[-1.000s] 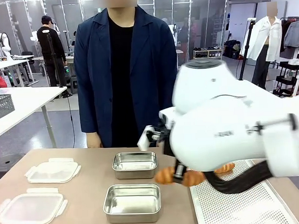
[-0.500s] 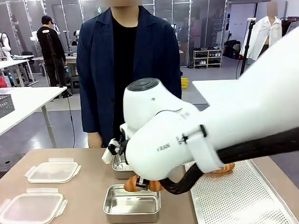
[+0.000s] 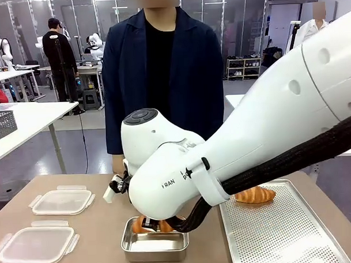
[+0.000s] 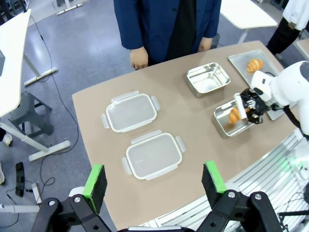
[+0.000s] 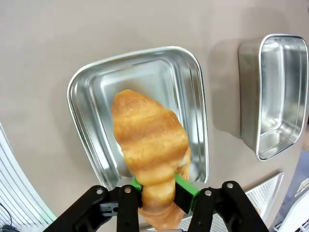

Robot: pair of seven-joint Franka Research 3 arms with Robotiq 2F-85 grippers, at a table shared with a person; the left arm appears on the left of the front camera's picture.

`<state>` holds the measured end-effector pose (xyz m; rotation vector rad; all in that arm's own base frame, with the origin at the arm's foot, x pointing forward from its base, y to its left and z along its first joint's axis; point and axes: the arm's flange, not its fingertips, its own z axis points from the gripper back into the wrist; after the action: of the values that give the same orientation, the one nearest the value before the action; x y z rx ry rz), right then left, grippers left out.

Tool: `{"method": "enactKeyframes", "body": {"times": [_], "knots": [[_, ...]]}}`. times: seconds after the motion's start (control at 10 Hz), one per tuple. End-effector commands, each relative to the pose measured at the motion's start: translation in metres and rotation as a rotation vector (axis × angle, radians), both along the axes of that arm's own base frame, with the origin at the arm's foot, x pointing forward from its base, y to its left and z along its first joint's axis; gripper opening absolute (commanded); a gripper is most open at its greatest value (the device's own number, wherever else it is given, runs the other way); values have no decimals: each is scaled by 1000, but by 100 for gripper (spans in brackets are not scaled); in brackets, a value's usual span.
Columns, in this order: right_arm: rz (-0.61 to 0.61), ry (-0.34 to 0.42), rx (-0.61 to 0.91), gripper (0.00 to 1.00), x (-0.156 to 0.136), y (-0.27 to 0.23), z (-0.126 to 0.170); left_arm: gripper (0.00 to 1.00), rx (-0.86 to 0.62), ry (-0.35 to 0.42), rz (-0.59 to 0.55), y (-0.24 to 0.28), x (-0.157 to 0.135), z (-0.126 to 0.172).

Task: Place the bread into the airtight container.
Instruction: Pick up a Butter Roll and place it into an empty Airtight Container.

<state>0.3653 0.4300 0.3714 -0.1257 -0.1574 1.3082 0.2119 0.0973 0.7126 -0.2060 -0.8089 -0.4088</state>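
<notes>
In the right wrist view a golden croissant, the bread [image 5: 149,140], sits between the green pads of my right gripper [image 5: 158,186], which is shut on it. It hangs just over the floor of the near steel container [image 5: 79,96]. From the front, the bread [image 3: 150,226] shows at that container's [image 3: 155,247] back rim, under the big white right arm. My left gripper [image 4: 153,180] stands open high above the table with nothing between its fingers.
A second steel container [image 4: 208,77] lies farther toward the person. Two clear lids [image 3: 60,201] [image 3: 35,245] rest at the table's left. A perforated tray [image 3: 283,231] at the right carries another croissant [image 3: 254,194]. The person stands at the far edge.
My right arm has swung left from beside the tray, carrying the bread, and lowered it into the near steel container.
</notes>
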Motion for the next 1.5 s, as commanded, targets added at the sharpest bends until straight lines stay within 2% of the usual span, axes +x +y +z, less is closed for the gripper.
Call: {"method": "enactKeyframes", "body": {"times": [0.0, 0.1, 0.2, 0.3, 0.4, 0.5, 0.8, 0.9, 1.0, 1.4], "knots": [[-35, -6, 14, 41, 1, 8, -4, 100, 11, 3, -1, 0, 0, 3], [-38, 5, 16, 58, 4, 6, -6, 100, 11, 3, -1, 0, 0, 3], [-36, 12, 24, 69, 4, 7, -7, 100, 11, 3, -1, 0, 0, 3], [-28, 14, 27, 86, 4, 7, -5, 100, 11, 3, -1, 0, 0, 3], [-16, -15, 16, 97, 4, 8, -5, 100, 11, 3, -1, 0, 0, 3], [-9, -8, 18, 100, 4, 7, -3, 100, 11, 3, -1, 0, 0, 3], [7, 14, 33, 100, 1, 3, 1, 100, 11, 3, -1, 0, 0, 3], [-5, -13, 22, 100, 2, -3, 4, 100, 11, 3, -1, 0, 0, 3], [-6, 6, 15, 100, 4, 5, -2, 100, 11, 3, -1, 0, 0, 3], [-6, 6, 15, 100, 4, 5, -2, 100, 11, 3, -1, 0, 0, 3]]}}
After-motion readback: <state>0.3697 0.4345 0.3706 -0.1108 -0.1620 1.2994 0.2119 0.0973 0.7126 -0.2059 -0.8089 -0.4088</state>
